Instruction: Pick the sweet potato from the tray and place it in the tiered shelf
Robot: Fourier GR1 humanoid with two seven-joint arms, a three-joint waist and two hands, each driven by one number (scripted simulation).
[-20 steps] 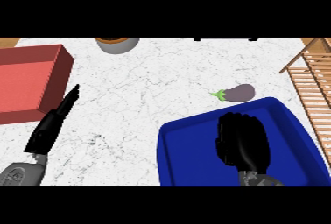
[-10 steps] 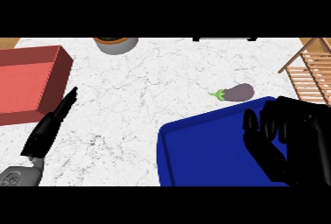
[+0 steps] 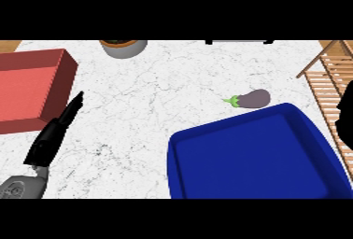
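Currently the right robot hand (image 3: 345,112) only shows as a dark sliver at the right edge, over the slats of the tiered shelf (image 3: 329,77); can't tell whether it is spread or closed, nor whether it carries anything. Sweet potato isn't visible anywhere: the blue tray (image 3: 251,156), just down-left of that hand, shows a bare floor, so my guess is the potato is either inside the hidden hand or already out of frame toward the shelf. That position fits a transfer to the shelf, but it's inference only. Left robot hand (image 3: 59,128) lies flat and edge-on over the bench (image 3: 165,88), fingers straight and pressed together, pointing away from the robot; parked, not involved. Red bin (image 3: 31,88) sits just left of it. Eggplant (image 3: 251,99) rests on the bench touching nothing, just beyond the tray's far rim, left of the shelf: a distractor, leave it. Grey pot (image 3: 124,46) at the far edge, well apart.
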